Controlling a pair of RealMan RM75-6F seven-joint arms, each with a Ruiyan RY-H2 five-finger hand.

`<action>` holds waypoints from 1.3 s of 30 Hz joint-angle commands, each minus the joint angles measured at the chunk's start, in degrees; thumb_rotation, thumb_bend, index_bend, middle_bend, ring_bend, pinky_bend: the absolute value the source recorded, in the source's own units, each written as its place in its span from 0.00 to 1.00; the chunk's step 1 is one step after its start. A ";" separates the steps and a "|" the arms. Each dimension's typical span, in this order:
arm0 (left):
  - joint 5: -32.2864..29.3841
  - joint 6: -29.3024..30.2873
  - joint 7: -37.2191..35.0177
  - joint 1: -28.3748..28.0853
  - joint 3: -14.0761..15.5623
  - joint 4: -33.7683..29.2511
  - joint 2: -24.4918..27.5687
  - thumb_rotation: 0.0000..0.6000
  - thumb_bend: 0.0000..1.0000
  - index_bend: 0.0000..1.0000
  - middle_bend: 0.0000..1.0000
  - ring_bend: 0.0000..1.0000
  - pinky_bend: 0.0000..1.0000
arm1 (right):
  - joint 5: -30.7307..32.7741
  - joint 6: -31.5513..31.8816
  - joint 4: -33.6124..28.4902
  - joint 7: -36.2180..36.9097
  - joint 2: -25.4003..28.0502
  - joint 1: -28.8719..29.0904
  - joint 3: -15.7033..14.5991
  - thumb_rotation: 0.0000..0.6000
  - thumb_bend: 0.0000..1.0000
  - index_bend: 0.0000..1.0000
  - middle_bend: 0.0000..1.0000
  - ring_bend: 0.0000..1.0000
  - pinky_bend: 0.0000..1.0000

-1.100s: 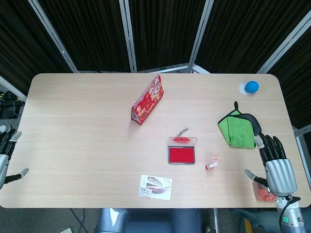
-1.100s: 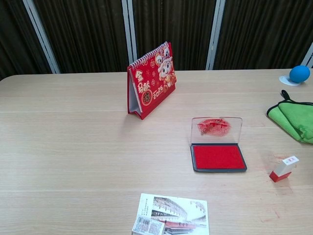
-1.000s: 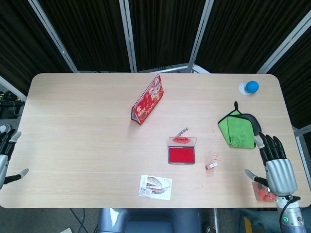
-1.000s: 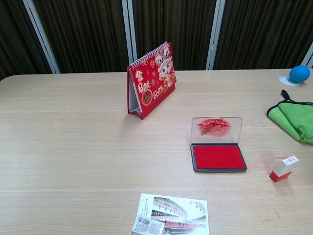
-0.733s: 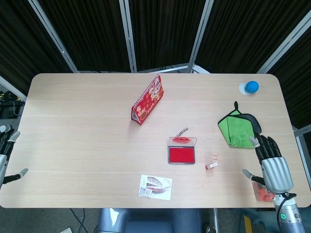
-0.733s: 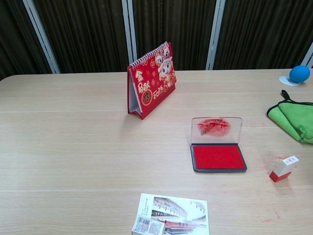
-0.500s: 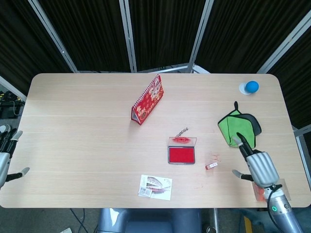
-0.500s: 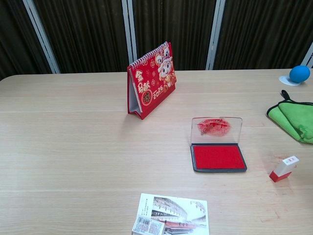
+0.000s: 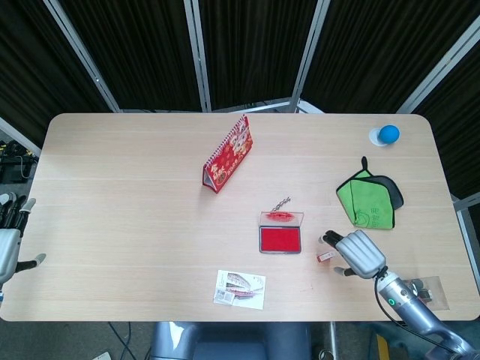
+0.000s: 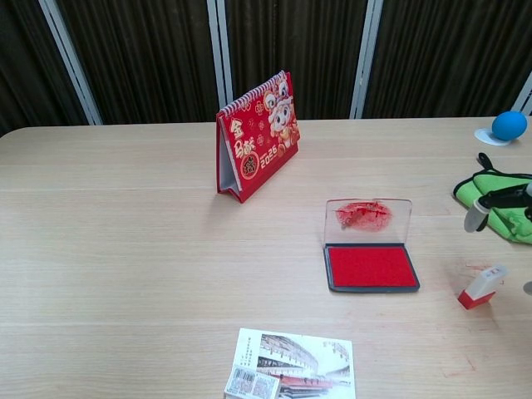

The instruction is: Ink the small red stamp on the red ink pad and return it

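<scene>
The small red stamp [image 9: 325, 257] with a white top lies tilted on the table, right of the open red ink pad [image 9: 281, 239]. The chest view shows the stamp [image 10: 482, 287] and the ink pad [image 10: 371, 268] with its clear lid raised. My right hand [image 9: 358, 253] hovers just right of the stamp, fingers apart and pointing left, holding nothing. In the chest view only fingers [image 10: 492, 204] of that hand show, above the stamp. My left hand [image 9: 7, 241] stays off the table's left edge, fingers spread and empty.
A red desk calendar [image 9: 227, 154] stands behind the pad. A green cloth [image 9: 367, 202] lies right of it and a blue ball [image 9: 388, 134] sits at the far right corner. A photo card [image 9: 240, 289] lies at the front edge.
My right hand has moved left from the table's right front corner to just beside the stamp. The stamp, the pad and the left hand have stayed put.
</scene>
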 commanded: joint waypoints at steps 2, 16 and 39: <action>-0.26 -0.27 0.56 -0.20 0.04 0.11 -0.32 1.00 0.00 0.00 0.00 0.00 0.00 | -0.94 -0.17 2.56 0.56 -1.68 0.88 -0.70 1.00 0.08 0.32 0.35 0.87 1.00; 0.09 -0.03 1.33 -0.17 0.59 -0.19 -0.47 1.00 0.00 0.00 0.00 0.00 0.00 | -3.24 0.68 12.58 2.24 -6.05 2.82 -2.63 1.00 0.17 0.38 0.41 0.87 1.00; -0.31 -0.14 1.74 -0.35 0.72 0.01 -0.81 1.00 0.00 0.00 0.00 0.00 0.00 | -2.17 -0.61 17.56 5.00 -8.61 4.06 -4.44 1.00 0.30 0.48 0.50 0.87 1.00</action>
